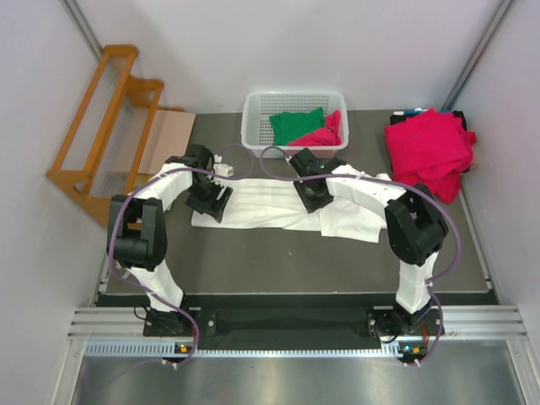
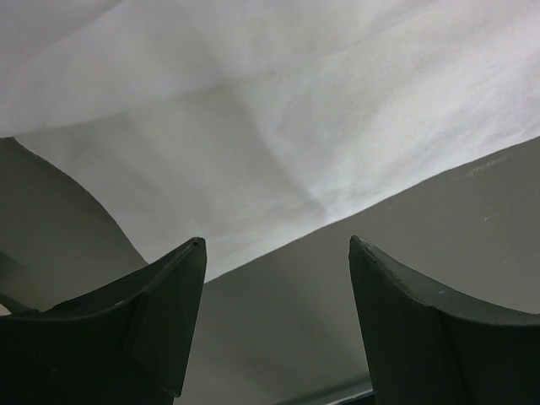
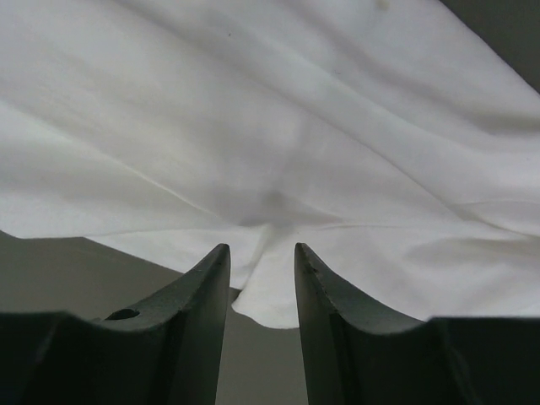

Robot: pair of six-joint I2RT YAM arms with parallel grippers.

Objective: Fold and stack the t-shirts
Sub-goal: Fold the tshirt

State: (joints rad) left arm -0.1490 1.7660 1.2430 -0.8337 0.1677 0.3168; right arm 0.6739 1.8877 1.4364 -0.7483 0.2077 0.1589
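White shirt (image 1: 261, 209) lies spread on the table (image 1: 295, 261) in the top view, while only the wrist views show the right claw (image 3: 261, 247) partly open over its puckered edge and the left claw (image 2: 277, 242) released, gaping beside its hem.

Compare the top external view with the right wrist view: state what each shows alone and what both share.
Only the top view: the basket holding a green t-shirt, the crimson t-shirt pile at the table's right, the wooden rack and the left gripper. Only the right wrist view: the gap between the right gripper's fingers at an edge fold of the white t-shirt. Both: that white t-shirt lying on the dark table.
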